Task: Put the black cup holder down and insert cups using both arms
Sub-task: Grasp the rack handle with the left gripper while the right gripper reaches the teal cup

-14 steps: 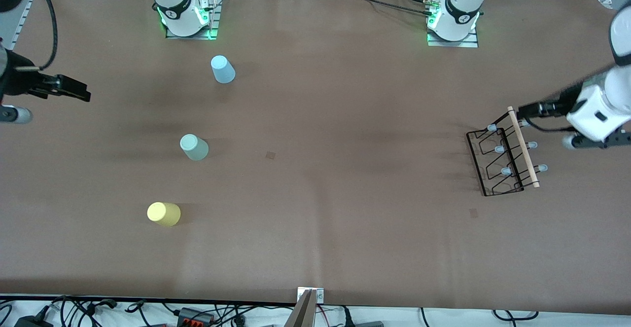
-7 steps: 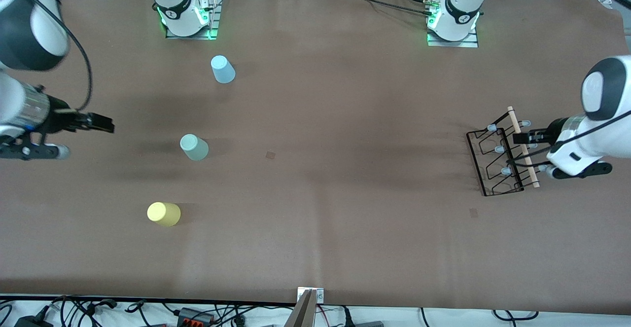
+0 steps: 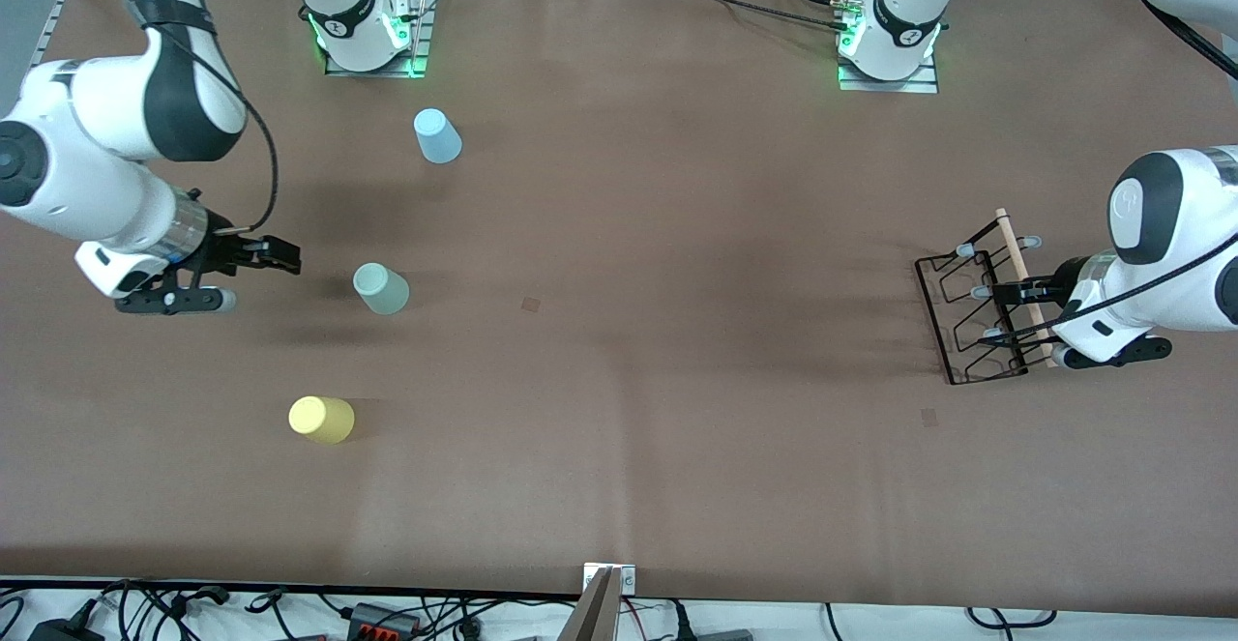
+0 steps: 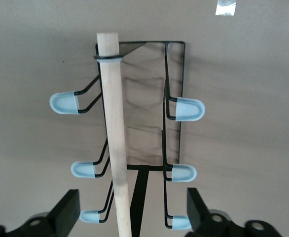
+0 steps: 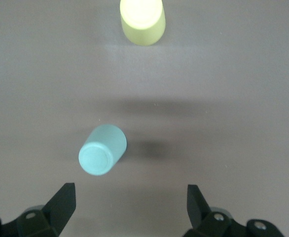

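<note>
I have the left gripper [image 4: 129, 212] spread wide, empty, straddling the black cup holder [image 3: 972, 317] at the left arm's end. It looks light and stiff; I'd pinch its wooden rod [image 4: 114, 133]. The right gripper [image 5: 129, 210], wide and empty, hovers beside the green cup [image 3: 380, 288].

Table [image 3: 619, 486] — rack [image 3: 972, 317], three cups [image 3: 381, 288].

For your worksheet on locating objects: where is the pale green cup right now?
In the front view, the pale green cup stands toward the right arm's end, between the light blue cup and yellow cup.

Black wire cup holder [image 4: 171, 94], wooden rod [image 4: 114, 123]
</note>
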{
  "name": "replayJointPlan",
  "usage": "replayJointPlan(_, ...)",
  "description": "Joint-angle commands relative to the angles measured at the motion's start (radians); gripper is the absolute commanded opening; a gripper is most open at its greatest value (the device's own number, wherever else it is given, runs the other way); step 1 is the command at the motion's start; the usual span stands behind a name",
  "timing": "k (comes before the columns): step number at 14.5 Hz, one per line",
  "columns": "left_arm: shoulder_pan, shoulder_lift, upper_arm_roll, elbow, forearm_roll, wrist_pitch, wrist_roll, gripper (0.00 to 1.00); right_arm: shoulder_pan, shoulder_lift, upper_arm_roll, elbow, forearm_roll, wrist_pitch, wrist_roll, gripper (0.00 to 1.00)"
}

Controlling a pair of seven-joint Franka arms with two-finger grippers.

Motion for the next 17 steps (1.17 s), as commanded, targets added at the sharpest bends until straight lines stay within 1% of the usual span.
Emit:
replayJointPlan(1, 0.02, -0.011, -0.009, -0.029, 0.019, 0.014, -0.004, 0.76, 0.035, -0.025, -0.002, -0.152, 0.019, 0.207, -0.01, 1.0)
replayJointPlan(2, 0.027, -0.005, -0.009, -0.04, 0.019, 0.014, -0.002, 0.67, 0.064, -0.004, -0.002, -0.165, 0.019, 0.247, -0.012, 1.0)
replayJointPlan(3, 0.03, -0.004, -0.009, -0.04, 0.019, 0.011, 0.001, 0.58, 0.081, 0.015, -0.003, -0.165, 0.017, 0.258, -0.012, 1.0)
replayJointPlan(4, 0.034, -0.004, -0.009, -0.044, 0.016, 0.009, -0.002, 0.51, 0.094, 0.032, -0.002, -0.165, 0.017, 0.272, -0.012, 1.0)
replayJointPlan(6, 0.036, -0.004, -0.011, -0.044, 0.011, 0.005, -0.002, 0.39, 0.124, 0.064, -0.003, -0.166, 0.014, 0.304, -0.013, 1.0)
replayJointPlan(9, 0.036, -0.003, -0.011, -0.048, 0.01, 0.001, -0.002, 0.24, 0.13, 0.104, -0.003, -0.174, 0.005, 0.348, -0.013, 1.0)
replayJointPlan(11, 0.036, 0.003, -0.011, -0.046, 0.004, -0.023, -0.002, 0.1, 0.13, 0.115, -0.003, -0.201, 0.003, 0.38, -0.013, 1.0)
replayJointPlan(13, 0.034, 0.002, -0.011, -0.041, 0.004, -0.028, -0.004, 0.05, 0.132, 0.115, -0.003, -0.246, 0.003, 0.436, -0.013, 1.0)
replayJointPlan(15, 0.025, -0.009, -0.015, -0.023, 0.004, -0.057, -0.005, 0.05, 0.134, 0.126, -0.003, -0.258, 0.003, 0.46, -0.013, 1.0)
replayJointPlan(16, 0.017, -0.014, -0.026, 0.007, 0.004, -0.093, -0.01, 0.04, 0.134, 0.13, -0.003, -0.257, 0.003, 0.462, -0.013, 1.0)
replayJointPlan(17, 0.014, -0.017, -0.056, 0.055, 0.004, -0.138, -0.005, 0.03, 0.134, 0.13, -0.003, -0.257, 0.003, 0.464, -0.013, 1.0)
